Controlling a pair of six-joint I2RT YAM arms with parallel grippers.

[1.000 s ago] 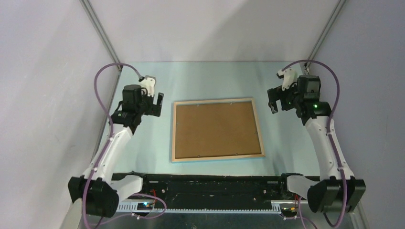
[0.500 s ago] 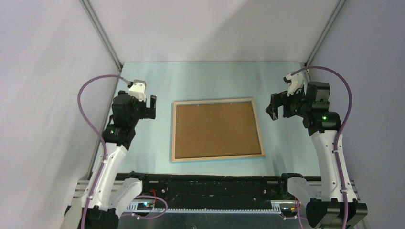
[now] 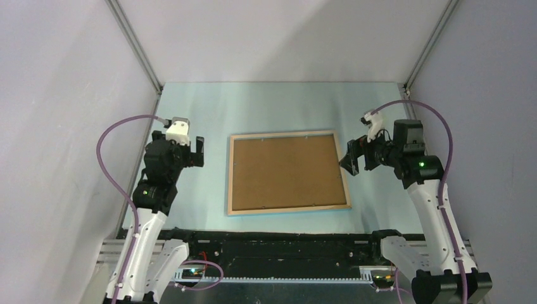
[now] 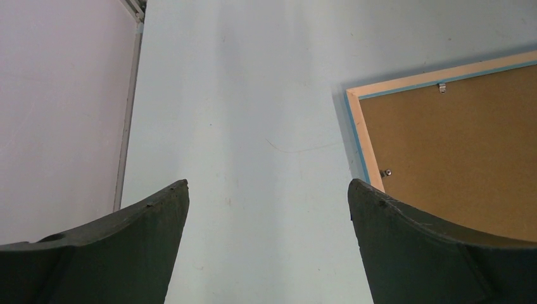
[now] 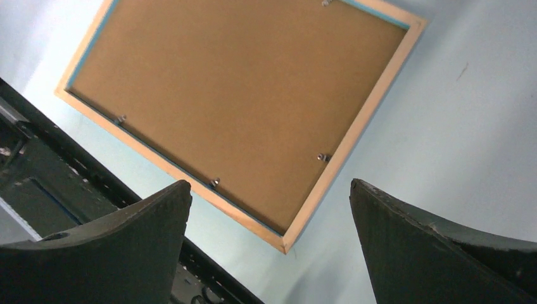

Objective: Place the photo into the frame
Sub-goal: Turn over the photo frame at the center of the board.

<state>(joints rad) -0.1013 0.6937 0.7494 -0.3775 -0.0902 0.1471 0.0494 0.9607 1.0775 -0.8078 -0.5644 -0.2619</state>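
Observation:
The frame [image 3: 289,209] lies back up in the middle of the table, light wood with a thin blue edge. A plain brown backing board [image 3: 286,172] fills it, held by small metal tabs [image 5: 323,157]. The photo is out of view. My left gripper [image 3: 197,151] hovers open over bare table left of the frame's far left corner [image 4: 354,95], nothing between its fingers. My right gripper [image 3: 351,162] hangs open just off the frame's right edge. In the right wrist view [image 5: 270,182] it stands above the frame's corner [image 5: 286,244]. Seen from the left wrist, the left gripper [image 4: 268,183] is above table only.
A black rail [image 3: 278,244] runs along the near edge in front of the arm bases. Pale walls with metal posts [image 3: 134,44] close in the left, right and back. Purple cables [image 3: 107,158] loop beside each arm.
Both grippers have shifted toward the near side. The right one swung in toward the frame's right edge; the left one drew slightly away from the frame. The frame has not moved.

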